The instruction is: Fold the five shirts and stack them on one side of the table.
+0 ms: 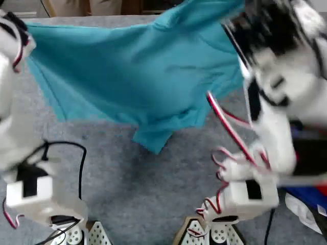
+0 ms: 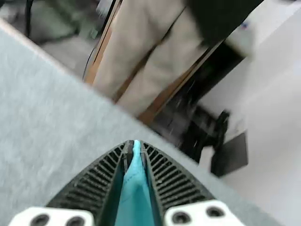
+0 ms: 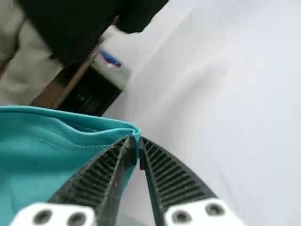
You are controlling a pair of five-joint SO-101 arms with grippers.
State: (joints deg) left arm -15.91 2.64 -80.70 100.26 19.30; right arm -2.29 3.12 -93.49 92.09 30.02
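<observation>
The left gripper is pressed together on a fold of teal cloth, which runs up between its ribbed black fingers. The right gripper is likewise closed, pinching the hemmed edge of the same cloth at its fingertips.

Count: one teal shirt, two arms, two grippers.

The shirt is held spread between the two grippers over the far half of the table, spanning from the far left corner to the far right corner. Its lower part sags toward the middle of the table, with one point of cloth hanging lowest. Whether that point touches the surface cannot be told.

The left arm rises along the left edge and the right arm along the right edge. Both bases stand at the near edge. A black cable loops beside the left base. Red-and-white wires run down the right arm.

The table is covered in grey felt-like material. Blue and white items lie at the near right corner; what they are cannot be told.
</observation>
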